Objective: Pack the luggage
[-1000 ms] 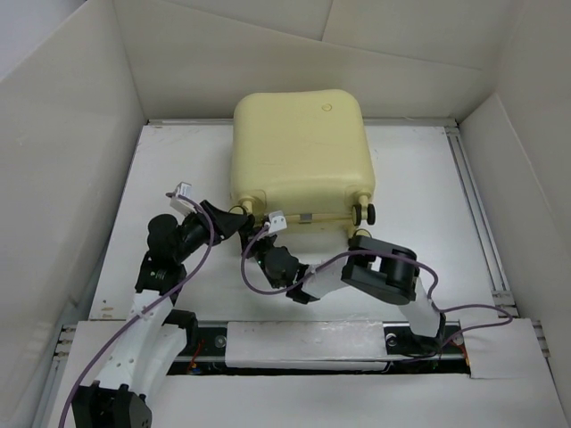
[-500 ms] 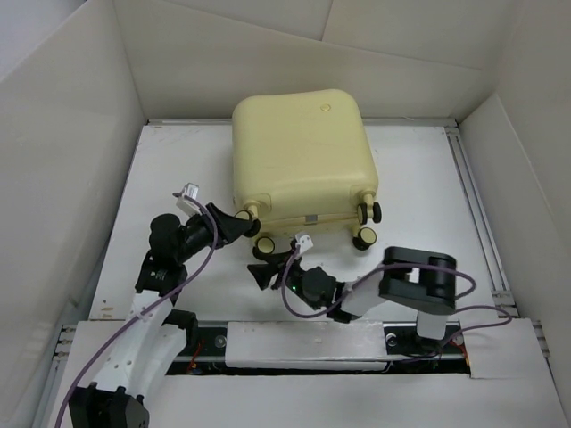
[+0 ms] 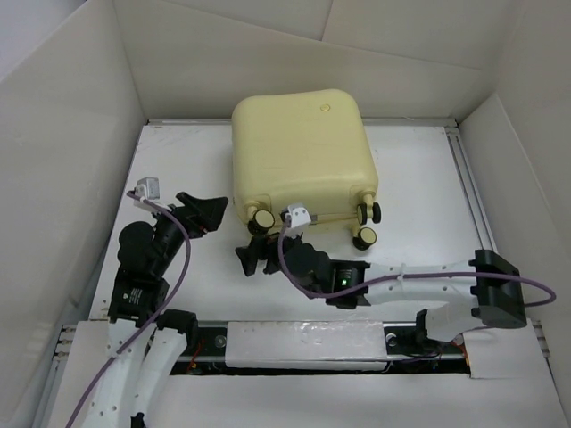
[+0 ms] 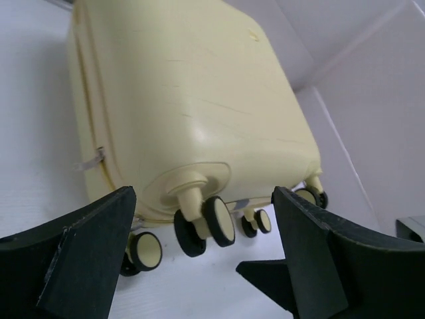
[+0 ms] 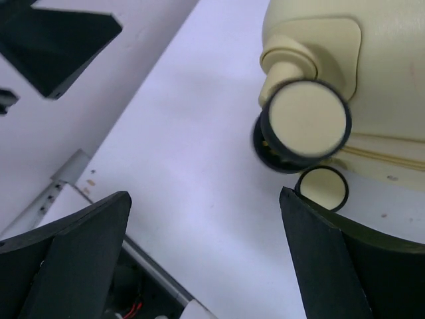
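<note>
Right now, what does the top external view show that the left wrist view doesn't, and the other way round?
Only the top external view: the whole closed luggage lying flat on the table, both arms, and the right gripper open beside the near-left caster. Only the left wrist view: the casters close up, cream faces in black tyres, and a small pale tab on the side seam. Both: the pale yellow shell, wheels toward the arms, and the left gripper open, holding nothing.
</note>
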`<action>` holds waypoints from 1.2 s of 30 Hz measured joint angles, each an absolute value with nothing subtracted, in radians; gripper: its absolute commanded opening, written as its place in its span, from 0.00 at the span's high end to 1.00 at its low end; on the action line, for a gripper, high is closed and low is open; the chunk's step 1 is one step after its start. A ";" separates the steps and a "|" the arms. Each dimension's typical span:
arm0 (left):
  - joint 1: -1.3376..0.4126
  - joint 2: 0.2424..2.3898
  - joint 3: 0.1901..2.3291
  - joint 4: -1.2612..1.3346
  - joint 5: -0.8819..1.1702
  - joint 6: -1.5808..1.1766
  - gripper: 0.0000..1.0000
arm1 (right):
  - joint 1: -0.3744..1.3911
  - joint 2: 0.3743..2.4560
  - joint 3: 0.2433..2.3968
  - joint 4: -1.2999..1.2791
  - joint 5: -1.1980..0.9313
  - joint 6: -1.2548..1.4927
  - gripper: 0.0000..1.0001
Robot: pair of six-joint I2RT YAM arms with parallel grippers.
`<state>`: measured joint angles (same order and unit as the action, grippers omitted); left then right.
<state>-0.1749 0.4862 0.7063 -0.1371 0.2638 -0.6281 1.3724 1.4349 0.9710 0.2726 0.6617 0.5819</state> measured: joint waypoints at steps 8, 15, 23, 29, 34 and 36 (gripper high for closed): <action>-0.175 0.371 0.633 -0.256 0.129 -0.638 0.37 | 1.286 1.660 1.254 -0.031 0.673 0.618 0.00; -0.175 0.359 0.501 -0.229 0.196 -0.683 0.51 | 1.198 1.781 1.369 -0.167 0.660 0.640 0.06; -0.175 0.384 0.445 -0.190 0.253 -0.714 0.49 | 1.176 1.795 1.396 -0.179 0.599 0.679 0.82; -0.175 0.470 0.470 -0.077 0.319 -0.728 0.56 | 1.166 1.684 1.260 -0.142 0.576 0.681 0.90; -0.175 0.652 0.593 -0.014 0.339 -0.759 0.52 | 1.095 1.528 1.126 -0.150 0.512 0.654 0.92; -0.175 0.717 0.687 -0.020 0.339 -0.759 0.52 | 1.068 1.486 1.094 -0.154 0.490 0.633 0.92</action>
<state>-0.1749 0.7174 0.6872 -0.0200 0.3389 -0.7589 1.0683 1.4857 1.0943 -0.1535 0.4896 0.6331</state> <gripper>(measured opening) 0.480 0.560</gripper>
